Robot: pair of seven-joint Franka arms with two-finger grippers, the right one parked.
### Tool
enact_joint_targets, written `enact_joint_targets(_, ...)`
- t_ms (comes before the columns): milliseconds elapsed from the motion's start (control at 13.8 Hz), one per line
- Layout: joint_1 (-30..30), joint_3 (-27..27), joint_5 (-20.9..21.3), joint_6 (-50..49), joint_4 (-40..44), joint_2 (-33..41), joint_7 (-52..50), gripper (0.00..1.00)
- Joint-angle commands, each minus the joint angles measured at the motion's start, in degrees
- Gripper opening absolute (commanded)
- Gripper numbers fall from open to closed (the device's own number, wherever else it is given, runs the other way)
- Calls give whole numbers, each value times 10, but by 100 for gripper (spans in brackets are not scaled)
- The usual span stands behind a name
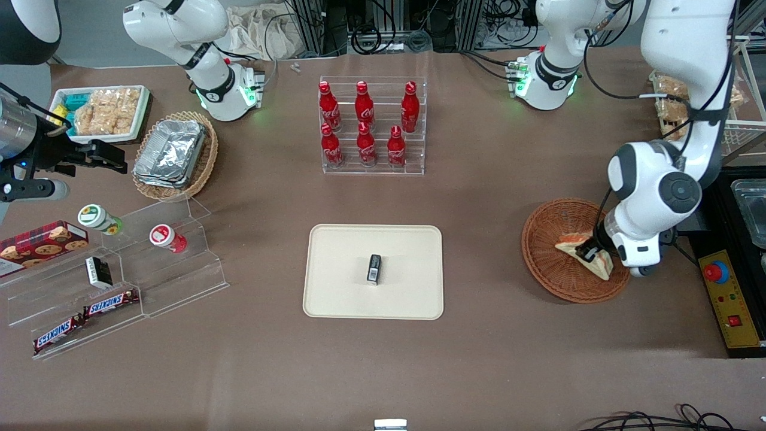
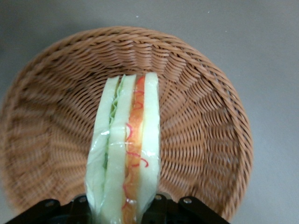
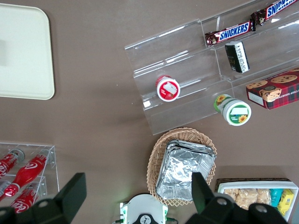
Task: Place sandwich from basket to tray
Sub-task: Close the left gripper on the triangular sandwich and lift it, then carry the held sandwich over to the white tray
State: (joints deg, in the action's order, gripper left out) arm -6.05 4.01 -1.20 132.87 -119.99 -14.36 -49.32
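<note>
The sandwich (image 1: pixel 583 251) is a pale triangular wedge with red and green filling, over the reddish-brown wicker basket (image 1: pixel 547 251) toward the working arm's end of the table. My left gripper (image 1: pixel 592 254) is down in the basket, shut on the sandwich. In the left wrist view the sandwich (image 2: pixel 126 154) stands on edge between the black fingers (image 2: pixel 163 207), with the basket (image 2: pixel 205 121) beneath it. The cream-beige tray (image 1: pixel 335 299) lies at the table's middle, with a small black packet (image 1: pixel 374 268) on it.
A clear rack of red bottles (image 1: pixel 366 126) stands farther from the front camera than the tray. A tan wicker basket with foil containers (image 1: pixel 173 152), a white snack tray (image 1: pixel 102 111) and a clear stepped shelf with snacks (image 1: pixel 114 281) lie toward the parked arm's end.
</note>
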Motion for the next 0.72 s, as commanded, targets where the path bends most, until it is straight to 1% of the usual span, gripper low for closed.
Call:
enact_joint_targets(0, -23, -22, 8, -137, 62, 39, 21, 0)
enact_joint_targets(72, -26, -41, 6, -180, 97, 35, 32, 0)
enact_joint_targets(145, -28, -69, 3, -198, 121, 30, 40, 0)
enact_joint_targets(290, -34, -136, 5, -198, 151, 11, 41, 0)
enact_joint_targets(435, -34, -195, 5, -197, 204, -33, 39, 0)
enact_joint_targets(507, -37, -216, 6, -194, 229, -55, 36, 0)
enact_joint_targets(652, -55, -226, 4, -198, 302, -116, 46, 0)
